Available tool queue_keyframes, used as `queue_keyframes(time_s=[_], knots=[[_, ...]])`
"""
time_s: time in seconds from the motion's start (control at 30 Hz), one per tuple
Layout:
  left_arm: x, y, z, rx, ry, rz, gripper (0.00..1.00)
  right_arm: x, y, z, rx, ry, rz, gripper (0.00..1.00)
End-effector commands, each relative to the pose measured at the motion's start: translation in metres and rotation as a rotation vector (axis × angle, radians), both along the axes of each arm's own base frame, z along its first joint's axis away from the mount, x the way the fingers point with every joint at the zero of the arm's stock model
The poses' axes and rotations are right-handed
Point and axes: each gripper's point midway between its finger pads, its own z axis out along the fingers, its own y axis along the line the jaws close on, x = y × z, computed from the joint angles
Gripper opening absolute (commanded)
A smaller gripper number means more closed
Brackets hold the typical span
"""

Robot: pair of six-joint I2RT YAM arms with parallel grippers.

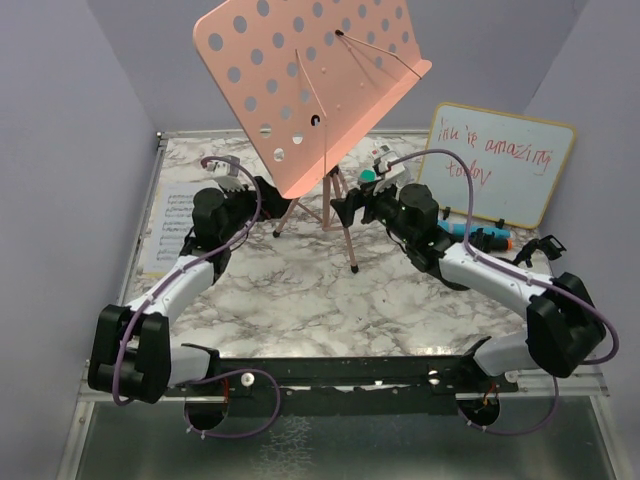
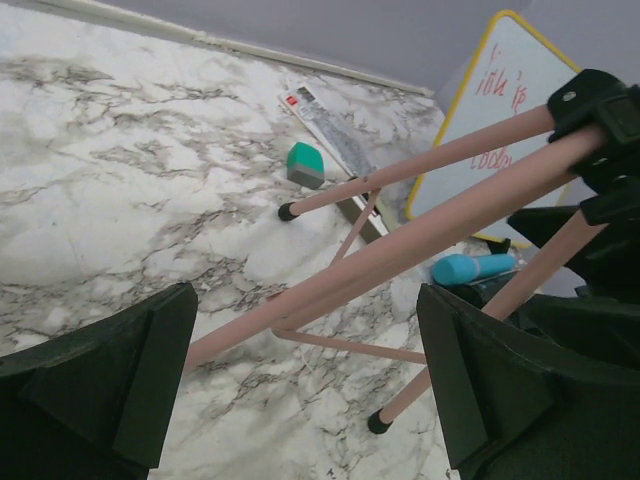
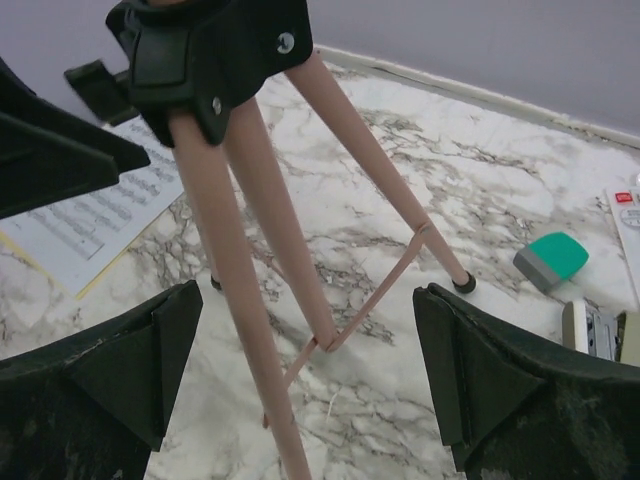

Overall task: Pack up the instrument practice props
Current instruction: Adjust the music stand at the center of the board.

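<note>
The pink perforated music rack (image 1: pixel 310 85) stands on its tripod legs (image 1: pixel 345 235) at the middle of the marble table. My left gripper (image 1: pixel 268 192) is open on the left of the tripod, and the pink legs (image 2: pixel 400 250) cross between its fingers untouched. My right gripper (image 1: pixel 345 212) is open on the right side, with the legs (image 3: pixel 270 220) running between its fingers. Sheet-music pages (image 1: pixel 165 230) (image 3: pixel 90 225) lie flat at the table's left edge. A blue microphone (image 1: pixel 480 237) (image 2: pixel 470 267) lies under the right arm, beside a black one that is mostly hidden.
A yellow-framed whiteboard (image 1: pixel 500 165) (image 2: pixel 500 110) with red writing leans at the back right. A green eraser (image 1: pixel 369 176) (image 2: pixel 305 165) (image 3: pixel 552 260) and a small stapler (image 3: pixel 592 328) lie behind the tripod. Purple walls enclose the table on three sides.
</note>
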Motion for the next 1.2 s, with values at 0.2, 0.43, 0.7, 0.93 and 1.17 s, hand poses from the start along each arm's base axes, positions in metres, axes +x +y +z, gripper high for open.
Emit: queue_keyframes(time_s=[0.2,0.43,0.7,0.93,1.17], knots=[[-0.012,-0.014,0.022,0.024,-0.071,-0.003,0.99,0.038,0.033,0.012,0.076,-0.072,0.031,0.79],[-0.014,-0.011,0.024,0.026,-0.042,0.032,0.99,0.037,0.040,0.000,0.040,-0.052,0.063,0.43],[-0.021,0.012,0.020,0.048,0.059,0.156,0.99,0.037,0.029,-0.005,0.016,-0.028,-0.093,0.01],[-0.039,0.032,0.027,0.089,0.117,0.235,0.99,0.037,-0.001,-0.017,0.058,0.022,-0.430,0.00],[-0.063,0.056,0.045,0.142,0.092,0.302,0.99,0.028,-0.024,-0.017,0.027,0.019,-0.761,0.00]])
